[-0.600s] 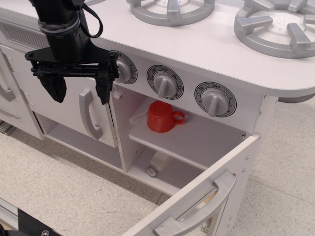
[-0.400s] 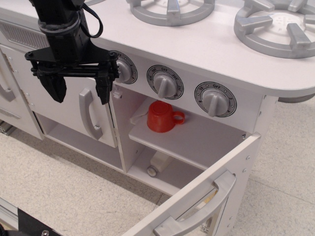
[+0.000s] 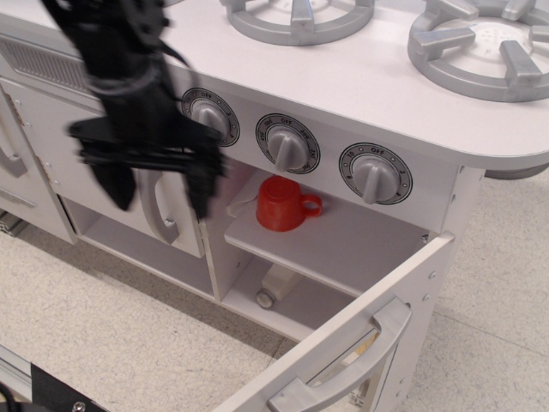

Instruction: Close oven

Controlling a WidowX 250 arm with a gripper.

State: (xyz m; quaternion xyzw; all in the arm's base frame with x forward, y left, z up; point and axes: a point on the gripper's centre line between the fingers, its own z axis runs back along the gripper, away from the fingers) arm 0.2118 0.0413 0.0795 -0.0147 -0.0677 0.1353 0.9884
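**Arm starts toward the open oven door**

At the upper left of the frame, the gripper (image 3: 163, 184) is smeared by motion blur: it was sharp and still a moment ago and now sits lower and a little further right, in front of the small cabinet door (image 3: 129, 206) and its upright handle (image 3: 157, 210). Its two fingers are spread apart with nothing between them. This looks like the first move of the approach, so the closing itself has not begun.

The oven (image 3: 343, 249) fills the centre and lower right. Its door (image 3: 360, 339) hangs wide open, swung out toward the bottom right of the frame, with the grey bar handle (image 3: 347, 373) on its outer face, well apart from the gripper. Nothing touches the door yet.

Inside the oven, a red cup (image 3: 285, 204) stands on the shelf (image 3: 343, 245), handle to the right. Below the shelf lies a pale object (image 3: 274, 283), too dim to identify. Three knobs (image 3: 287, 142) line the panel above.
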